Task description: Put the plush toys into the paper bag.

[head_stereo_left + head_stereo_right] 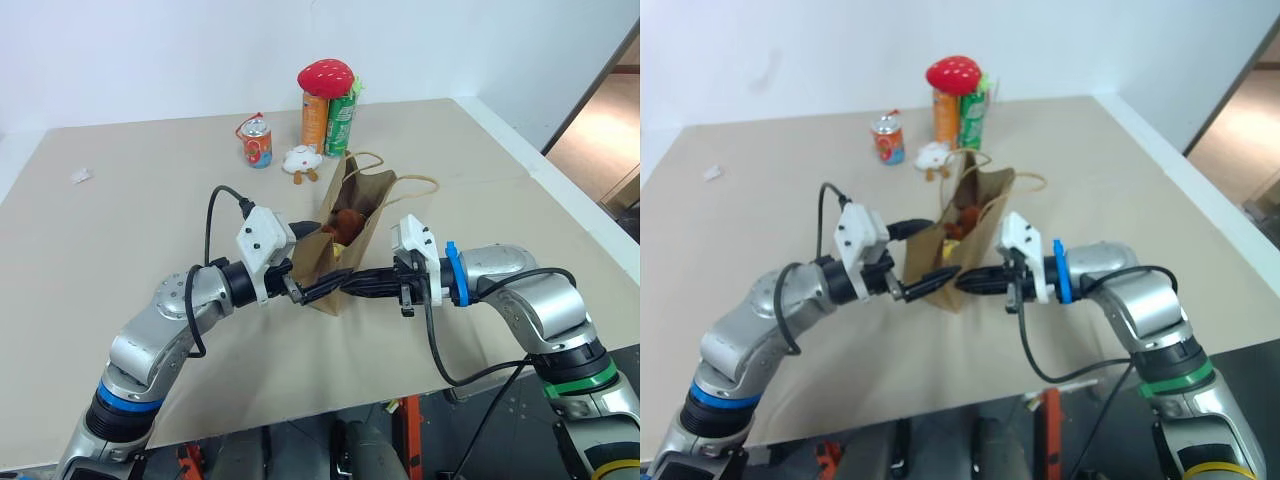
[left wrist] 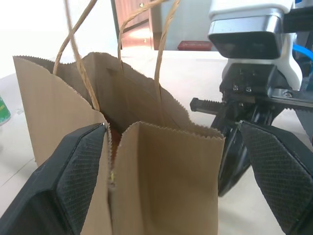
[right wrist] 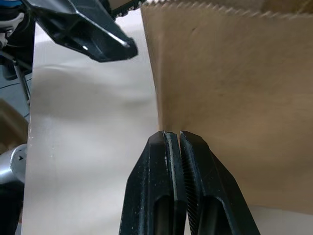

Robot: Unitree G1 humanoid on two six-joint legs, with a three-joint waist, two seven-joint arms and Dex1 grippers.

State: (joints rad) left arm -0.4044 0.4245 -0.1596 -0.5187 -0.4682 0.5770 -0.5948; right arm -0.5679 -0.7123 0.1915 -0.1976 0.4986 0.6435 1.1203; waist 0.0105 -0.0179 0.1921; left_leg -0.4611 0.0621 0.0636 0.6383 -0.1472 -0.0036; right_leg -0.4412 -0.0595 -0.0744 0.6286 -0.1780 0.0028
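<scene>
I see the left gripper [image 1: 300,292], ribbed jaws apart, straddling the creased kraft paper bag [image 1: 345,225] upright mid-surface [image 1: 120,230] — brown monkey [image 1: 347,222] inside. Right gripper [image 1: 352,283], jaws together, meets its lower edge. Behind — soda can [image 1: 256,141], egg-shaped plush [image 1: 301,158], two tubes [image 1: 328,122].

Brown paper bag [image 1: 338,262] stands upright, brown monkey [image 1: 347,224] inside (egg-shaped plush [image 1: 301,160] lies behind it).
</scene>
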